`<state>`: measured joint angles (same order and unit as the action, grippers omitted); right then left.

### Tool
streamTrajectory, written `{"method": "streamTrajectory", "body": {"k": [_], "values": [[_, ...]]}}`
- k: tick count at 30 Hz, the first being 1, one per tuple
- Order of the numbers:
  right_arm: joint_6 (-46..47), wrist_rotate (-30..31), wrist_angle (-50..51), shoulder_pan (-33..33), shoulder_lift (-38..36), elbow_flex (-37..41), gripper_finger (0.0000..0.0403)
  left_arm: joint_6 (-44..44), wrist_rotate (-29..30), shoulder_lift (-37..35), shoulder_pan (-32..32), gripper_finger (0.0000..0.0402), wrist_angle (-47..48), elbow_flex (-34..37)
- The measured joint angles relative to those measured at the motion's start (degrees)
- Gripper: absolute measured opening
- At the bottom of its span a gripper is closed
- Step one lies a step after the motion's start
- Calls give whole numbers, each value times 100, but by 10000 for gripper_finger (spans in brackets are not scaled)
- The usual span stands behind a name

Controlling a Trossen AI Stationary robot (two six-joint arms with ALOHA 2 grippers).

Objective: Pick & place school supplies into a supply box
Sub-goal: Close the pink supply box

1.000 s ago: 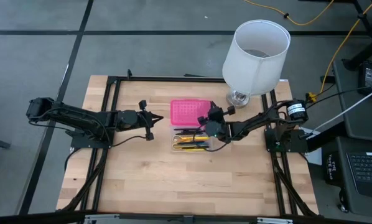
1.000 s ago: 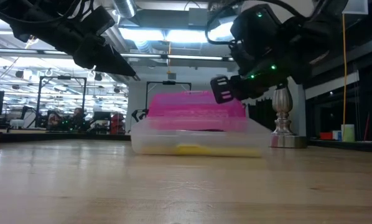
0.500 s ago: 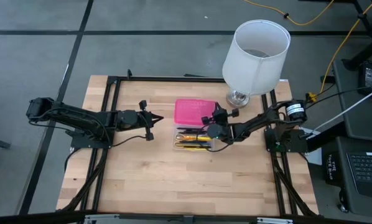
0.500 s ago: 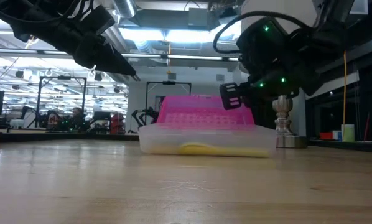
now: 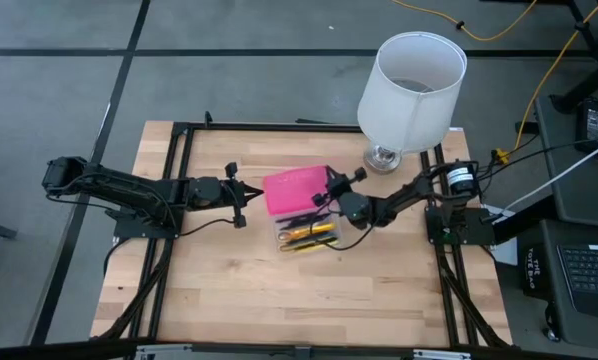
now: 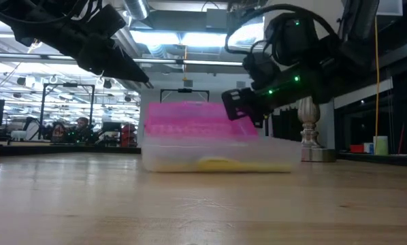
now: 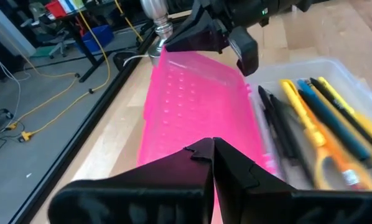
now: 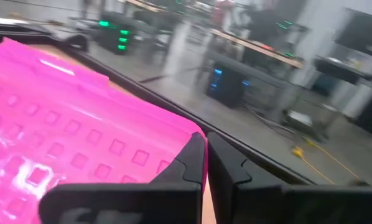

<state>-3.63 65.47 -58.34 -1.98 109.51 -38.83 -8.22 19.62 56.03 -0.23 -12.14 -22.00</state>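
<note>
Pens and scissors [image 5: 307, 234] are lying in the clear half of the supply box [image 5: 297, 187], mid-table. The right gripper [image 5: 331, 193], fingers shut, is gripping the edge of its pink lid, which has swung leftward since a moment ago. The left gripper [image 5: 253, 191] is hovering closed just beside it. A white lamp [image 5: 411, 88] is crowding the far edge.

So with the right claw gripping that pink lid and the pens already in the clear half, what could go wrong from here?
1. The shut right claw only pinches the edge of the pink lid, so it could slip off and let the lid flop open.
2. More movement may slide or turn the whole box, since the shut left claw, close beside the lid, does not clearly brace it.
3. A pen or the scissors in the clear half could jam the lid.
</note>
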Motion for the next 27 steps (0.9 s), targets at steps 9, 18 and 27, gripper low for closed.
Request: {"method": "streamTrajectory", "body": {"k": [9, 18, 27], "values": [[-592, -1313, -298, 204, 0, 0, 10, -1, 0, -1, 0, 1, 50, 0], [-908, -1786, -769, 204, 0, 4, 10, -106, 127, 0, 0, 1, 187, 0], [-914, -2112, -1942, 221, 0, 560, 10, -633, 901, -2, 35, 1, 34, 2]]}}
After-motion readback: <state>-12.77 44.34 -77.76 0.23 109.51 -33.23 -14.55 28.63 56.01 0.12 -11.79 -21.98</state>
